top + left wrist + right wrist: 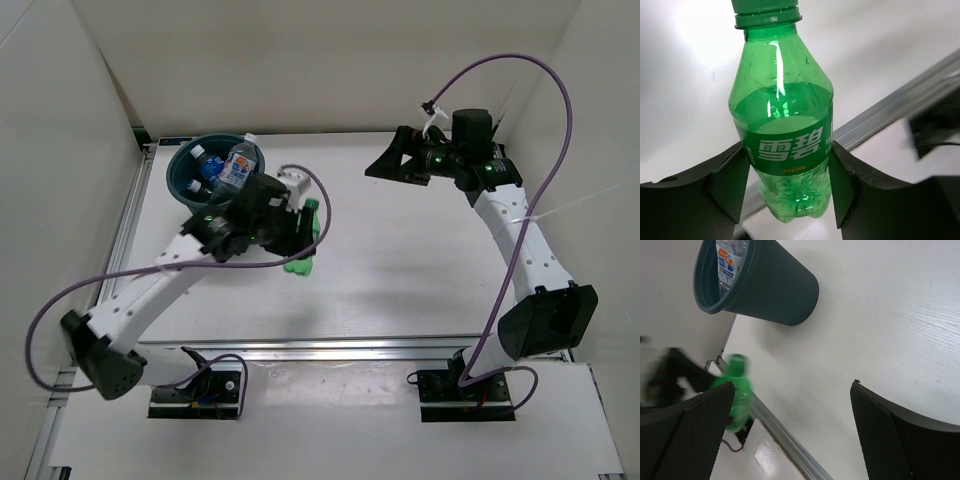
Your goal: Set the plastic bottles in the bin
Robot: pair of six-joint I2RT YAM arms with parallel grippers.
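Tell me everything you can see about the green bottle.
The green bottle is translucent green plastic with a green screw cap and a green label bearing white Chinese characters. It looks empty. The left gripper is shut on its lower body, at the label, beside the bin, not in it.

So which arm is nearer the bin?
Left. The left arm's fingers grip the green bottle right beside the bin; the right arm's fingers are open, far across the table to the bin's right.

The left arm and right arm have white shells and black joints. A purple cable loops beside each (green wrist lights).
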